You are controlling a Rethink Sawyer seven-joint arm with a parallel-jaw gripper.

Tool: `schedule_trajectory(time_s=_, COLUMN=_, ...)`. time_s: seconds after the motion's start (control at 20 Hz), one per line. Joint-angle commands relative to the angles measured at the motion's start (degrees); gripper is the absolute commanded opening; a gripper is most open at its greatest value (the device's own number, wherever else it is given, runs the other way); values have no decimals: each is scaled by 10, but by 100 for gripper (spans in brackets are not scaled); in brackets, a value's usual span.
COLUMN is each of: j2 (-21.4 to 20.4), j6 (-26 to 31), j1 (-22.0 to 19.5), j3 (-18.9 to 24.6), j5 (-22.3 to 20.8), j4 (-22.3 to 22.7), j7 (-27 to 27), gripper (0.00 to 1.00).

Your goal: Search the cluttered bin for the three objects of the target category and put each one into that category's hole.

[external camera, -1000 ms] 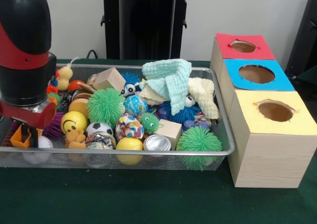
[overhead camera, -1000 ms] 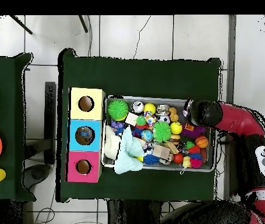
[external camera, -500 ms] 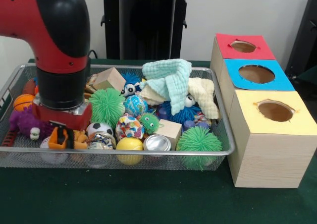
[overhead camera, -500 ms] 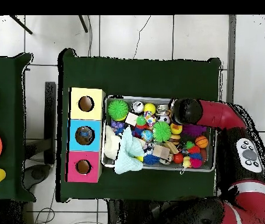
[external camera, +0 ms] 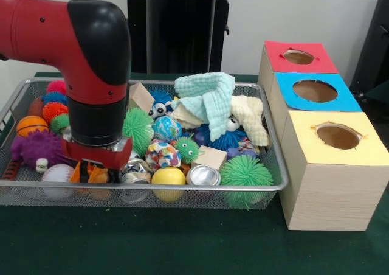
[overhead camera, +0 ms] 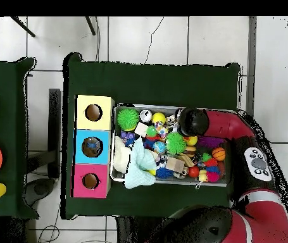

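With its jaws half open, the gripper [external camera: 91, 171] sat deep in the bin [external camera: 267, 187] beside the can [external camera: 135, 176], risking a jam or wrong pick.

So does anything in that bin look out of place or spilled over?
Nothing has spilled out of the wire bin. The one oddity is the mint green cloth heaped on top of the toys, covering some of them, with a cream cloth beside it drooping toward the bin's rim.

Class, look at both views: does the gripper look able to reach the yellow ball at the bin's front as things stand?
Probably yes. The yellow ball lies uncovered on top, just beside the gripper, already low in the bin.
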Motion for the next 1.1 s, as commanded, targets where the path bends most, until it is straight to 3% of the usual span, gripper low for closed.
schedule_trajectory(time_s=0.05, j2=61, j6=-58, j1=-2, j3=14, j5=-4, j4=70, j7=45, gripper=100)
schedule_trajectory(time_s=0.6, j2=62, j6=-80, j1=-5, j3=12, j5=-11, j4=99, j7=37, gripper=100)
schedule_trajectory(time_s=0.85, j2=5, j6=-40, j1=-4, j3=7, j5=1, j4=145, j7=31, gripper=100)
schedule_trajectory(time_s=1.1, j2=-38, j6=24, j1=-14, j3=15, j5=14, j4=154, j7=-10, gripper=100)
